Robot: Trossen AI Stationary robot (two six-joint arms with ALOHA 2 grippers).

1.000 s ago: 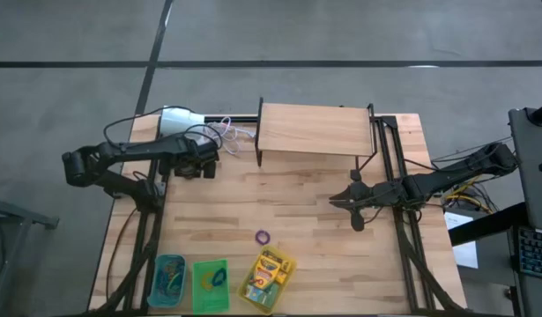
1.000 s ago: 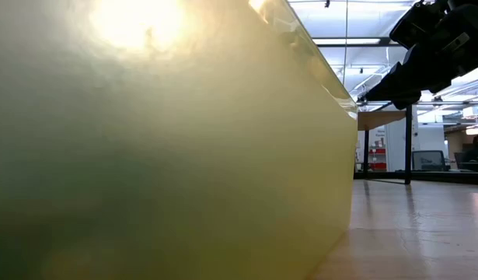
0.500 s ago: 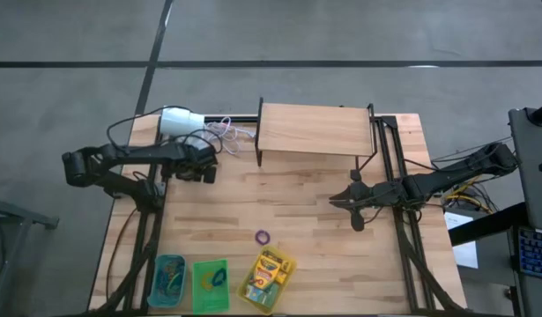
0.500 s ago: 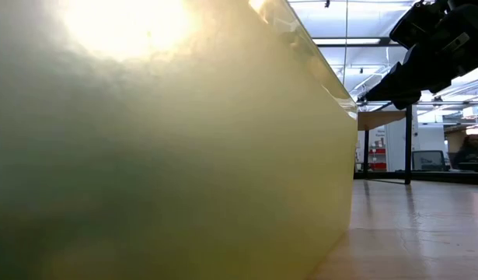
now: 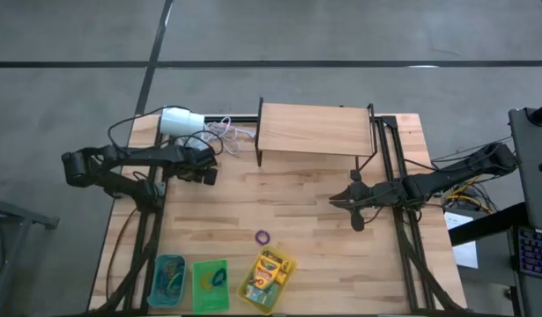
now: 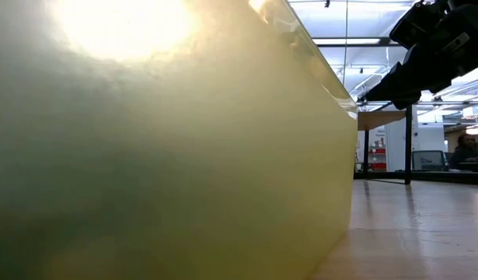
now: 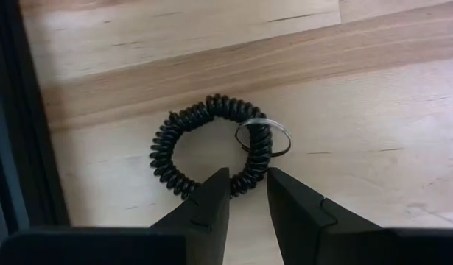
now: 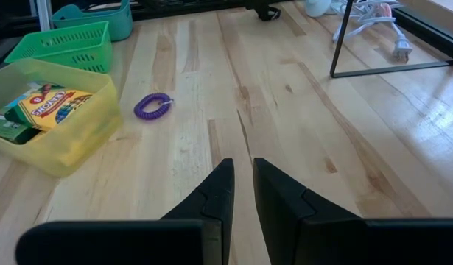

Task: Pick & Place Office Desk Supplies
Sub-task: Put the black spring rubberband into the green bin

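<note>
The left gripper sits near the wooden shelf, off its left end, its narrowly parted fingers straddling the coil of a black spiral loop with a thin metal ring, which lies flat on the table. The right gripper hovers in front of the shelf's right end, fingers almost together and gripping nothing. Well in front of the shelf lie a purple spiral loop, a yellow bin holding a crayon box, a green basket and a teal basket.
</note>
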